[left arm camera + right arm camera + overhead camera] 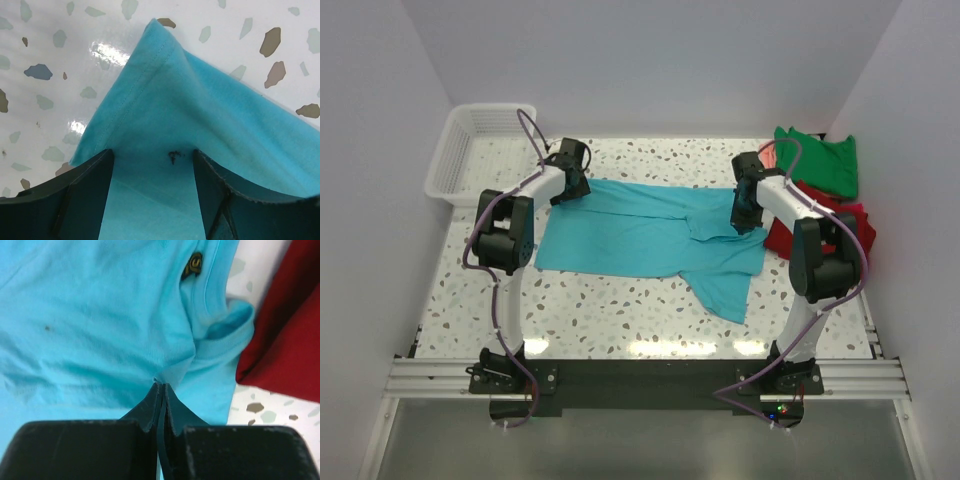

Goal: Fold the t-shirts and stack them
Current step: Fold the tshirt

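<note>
A turquoise t-shirt [650,235] lies spread across the middle of the table, one sleeve pointing toward the near edge. My left gripper [570,186] sits at its far left corner. In the left wrist view the left gripper [152,152] is open, its dark fingers [92,190] standing on either side of the shirt's hemmed corner [160,90]. My right gripper [748,214] is at the shirt's right end near the collar [215,315]. In the right wrist view the right gripper [161,385] is shut, and a small pucker of turquoise cloth is pinched at its tips.
A red t-shirt [842,222] lies right of the right arm and shows as the red t-shirt [285,340] beside the collar. A green t-shirt [820,160] lies at the far right with a salmon-pink edge [767,157] beside it. A white lattice basket [470,150] stands far left.
</note>
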